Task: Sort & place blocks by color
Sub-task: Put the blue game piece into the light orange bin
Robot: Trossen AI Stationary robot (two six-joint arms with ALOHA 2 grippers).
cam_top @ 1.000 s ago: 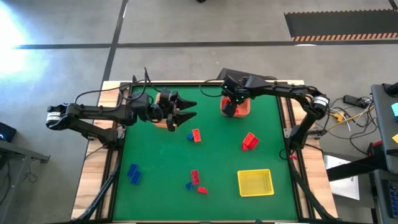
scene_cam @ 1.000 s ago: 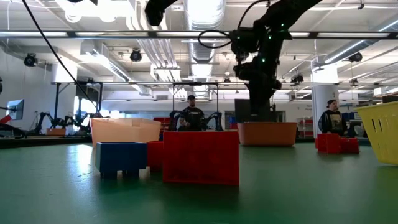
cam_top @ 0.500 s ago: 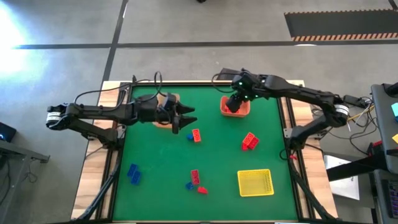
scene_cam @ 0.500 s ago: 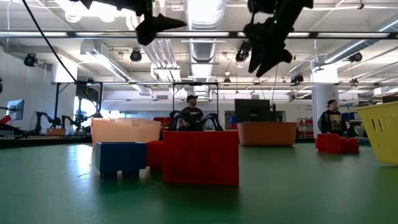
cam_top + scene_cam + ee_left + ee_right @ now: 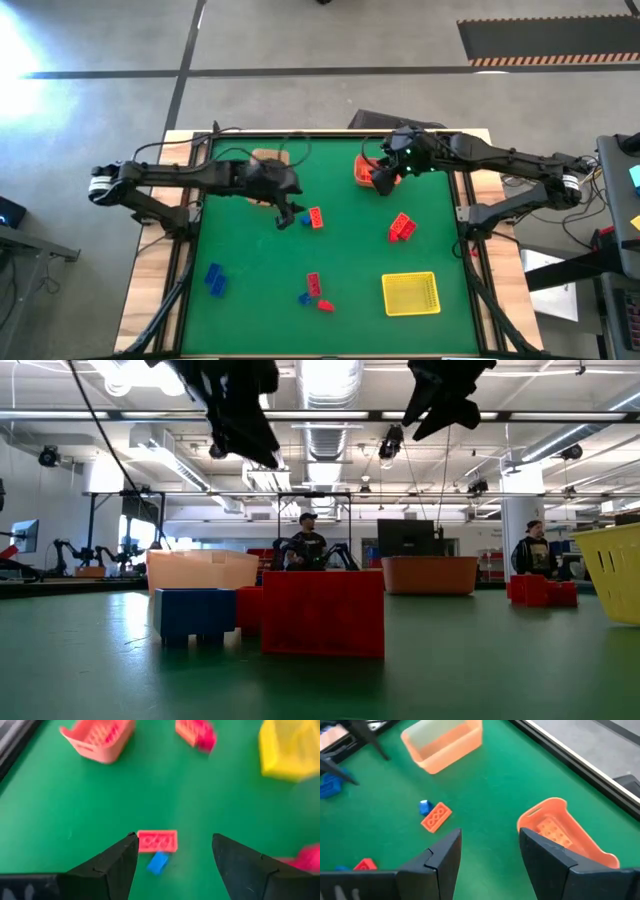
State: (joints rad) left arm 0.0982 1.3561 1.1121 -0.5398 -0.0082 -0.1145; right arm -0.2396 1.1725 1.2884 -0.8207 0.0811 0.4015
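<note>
The left claw, fingers spread and empty, has swung from the tan bin to above the blue block and orange block, indicating the next pick, while the right claw, also spread and empty, has lifted from the orange bin.

Three bins: tan, orange, yellow. About nine blocks visible.

Beside the orange brick, the yellow bin shows only as a blur cut by the picture's edge.
</note>
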